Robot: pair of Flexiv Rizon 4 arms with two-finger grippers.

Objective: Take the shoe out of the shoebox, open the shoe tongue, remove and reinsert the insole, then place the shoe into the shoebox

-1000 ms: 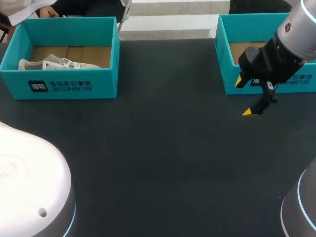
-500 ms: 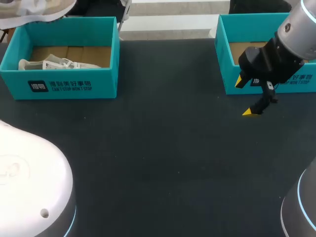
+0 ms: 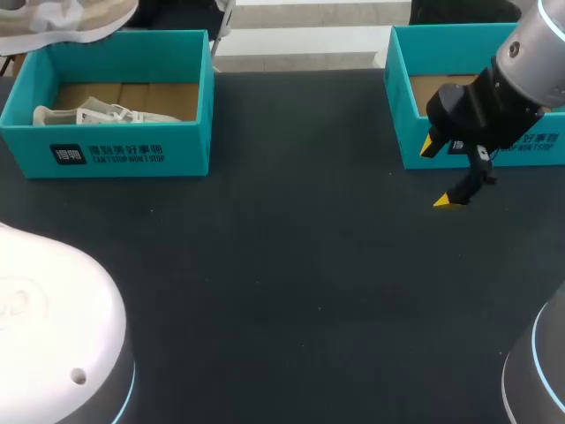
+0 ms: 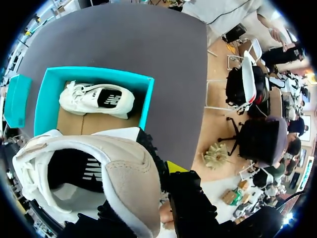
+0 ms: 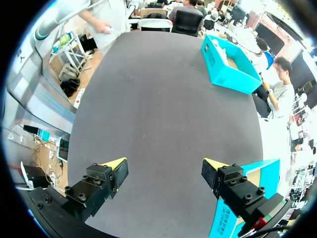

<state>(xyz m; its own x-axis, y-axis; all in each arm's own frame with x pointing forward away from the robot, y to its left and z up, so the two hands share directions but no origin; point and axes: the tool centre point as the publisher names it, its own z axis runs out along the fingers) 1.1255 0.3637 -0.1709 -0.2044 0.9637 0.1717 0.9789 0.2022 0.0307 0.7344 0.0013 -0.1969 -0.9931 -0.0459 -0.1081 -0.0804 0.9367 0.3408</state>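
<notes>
My left gripper (image 4: 157, 173) is shut on the heel edge of a white and beige shoe (image 4: 94, 171), which hangs high above the left teal shoebox (image 4: 146, 106). One yellow fingertip (image 4: 174, 166) shows beside the shoe; the other is hidden. In the head view this shoe (image 3: 66, 19) shows only at the far left corner, above the shoebox (image 3: 124, 150). A second white shoe (image 3: 101, 115) lies in that box on its cardboard floor, and the left wrist view shows the same second shoe (image 4: 96, 99). My right gripper (image 3: 439, 174) hangs open and holds nothing, just in front of the right teal box (image 3: 402, 110).
Dark table (image 3: 282, 265) spreads between the two boxes. In the right wrist view the open gripper (image 5: 163, 166) looks over bare table toward the left shoebox (image 5: 230, 67), with a corner of the right box (image 5: 247, 196) beside one finger. My left arm's white base (image 3: 53, 336) fills the near left.
The held shoe has drifted a little to the right, further into the head view's far left corner. The right arm has kept still.
</notes>
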